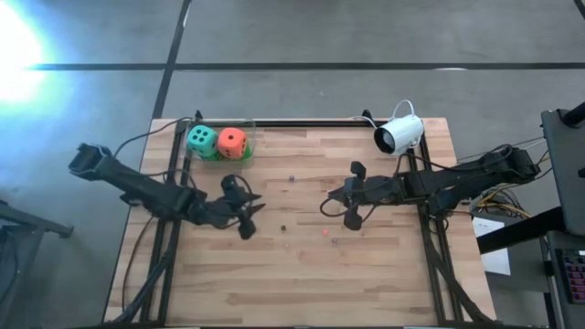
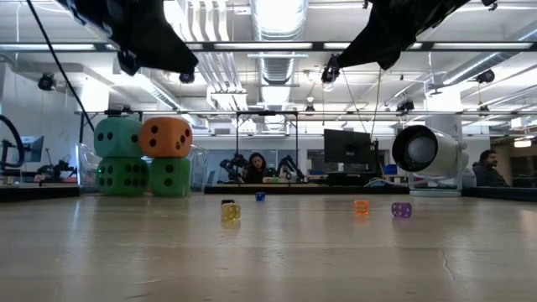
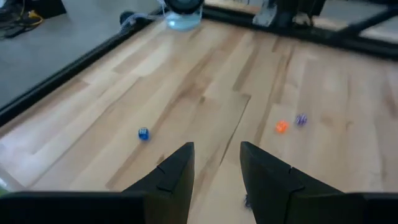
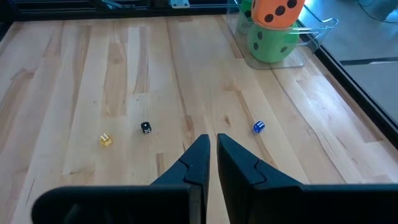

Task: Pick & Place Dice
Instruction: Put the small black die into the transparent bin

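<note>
1. Left gripper hanging over mid-table, fingers parted a little, nothing between them.
2. Right gripper opposite, fingers nearly together, empty too.
3. Four big dice stacked at the far-left corner, apparently already placed.
4. Next, probably: left gripper reaches down to the small black die.

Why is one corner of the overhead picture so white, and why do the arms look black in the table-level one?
High view: strong glare washes out the floor at the upper left. Low view: bright ceiling lights backlight the arms into silhouettes, while the stacked dice stay well lit and the near wooden table looks soft.
</note>
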